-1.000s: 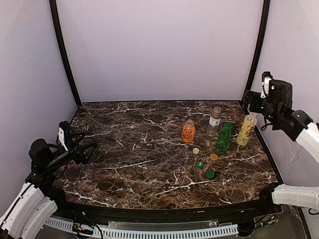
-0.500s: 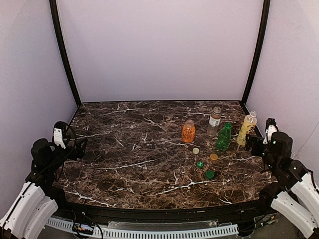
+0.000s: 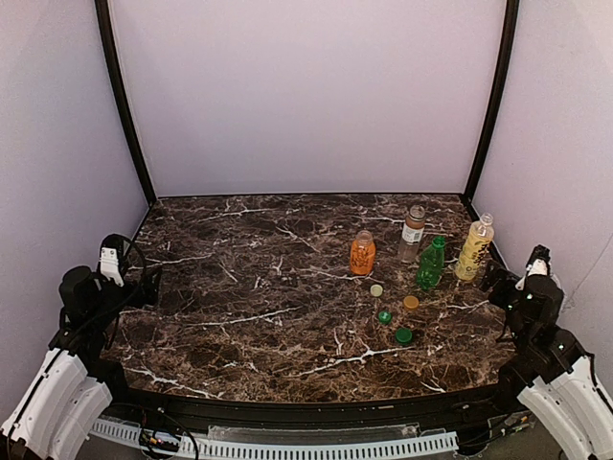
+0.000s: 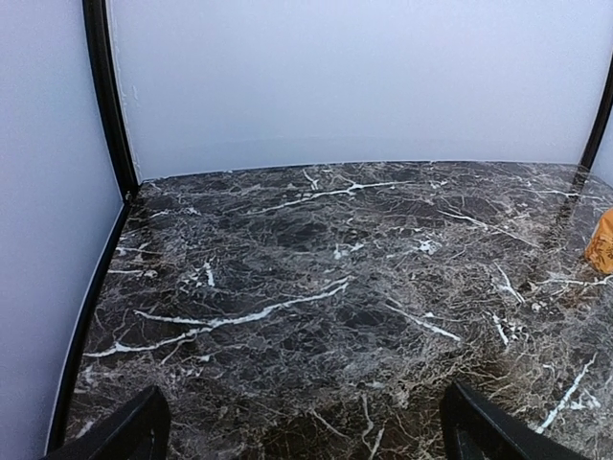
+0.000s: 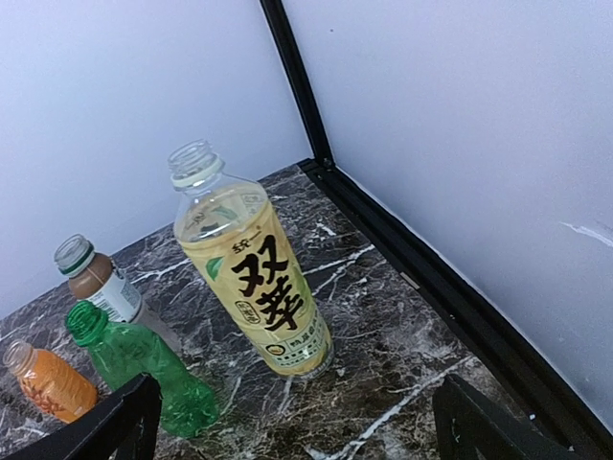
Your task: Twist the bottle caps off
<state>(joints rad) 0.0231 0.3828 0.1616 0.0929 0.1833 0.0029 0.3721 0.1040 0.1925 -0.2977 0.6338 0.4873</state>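
- The dark marble table fills the floor of the booth, with pale walls on three sides.
- The left gripper hangs over the table's near-left edge. Its jaws are spread wide and hold nothing.
- The right gripper sits at the near-right edge, facing the bottles. Its jaws are also wide apart and empty.
- The yellow bottle is upright near the far-right corner, closest to the right gripper. Its neck is open, with no cap on.
- The brown-label bottle stands upright to the left of the yellow one and further back. It is uncapped too.
- The green bottle stands just in front of the brown-label one, and its neck is bare.
- The orange bottle is leftmost of the four, a little apart from the rest. Its top looks open as well.
- Four loose caps lie on the table in front of the bottles: a pale cap, an orange cap, a small green cap and a larger green cap.
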